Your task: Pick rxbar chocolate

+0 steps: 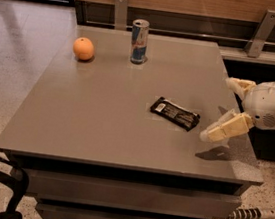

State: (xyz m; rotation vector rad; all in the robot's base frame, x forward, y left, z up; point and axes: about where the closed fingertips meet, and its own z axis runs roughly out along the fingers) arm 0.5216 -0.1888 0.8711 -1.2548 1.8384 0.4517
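Tabletop (100, 122), grey and flat, fills most of my feed, and I take the drink can (139, 41) near its far edge as my marker. Left of the can, well apart from it, sits a round orange (83, 48). The can itself stands upright, blue and silver. Right of the can and well nearer to me lies the snack bar (175, 113), the black-wrapped chocolate one I am after. It is flat on the table, white print up, its long side slanting down toward the right, with nothing touching it. Further right of the can, past the bar's right end, I see the gripper (217, 109) over the table's right edge. Its two pale fingers (228, 128) are spread wide with nothing between them. The nearer fingertip is just beside the bar without touching it, and it throws a shadow on the table.
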